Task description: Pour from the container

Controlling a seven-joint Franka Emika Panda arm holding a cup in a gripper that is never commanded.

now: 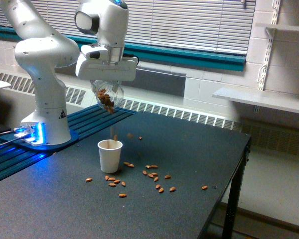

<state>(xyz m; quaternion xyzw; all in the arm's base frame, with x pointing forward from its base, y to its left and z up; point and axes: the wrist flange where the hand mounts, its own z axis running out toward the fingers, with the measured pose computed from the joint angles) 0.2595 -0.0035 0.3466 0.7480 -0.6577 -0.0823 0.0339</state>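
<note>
My gripper (pixel 107 84) clamps the clear, rounded plastic container (pixel 107 96), tilted mouth-down high above the small white paper cup (pixel 110 155) on the dark tabletop (pixel 189 149). Brown almonds (pixel 114 136) drop almost straight below; many lie scattered right of it.

No readable text, brands or numbers anywhere. Only sign: small black triangular mark on the white robot base (pixel 49 117), left of frame, too small to make out what it shows.
</note>
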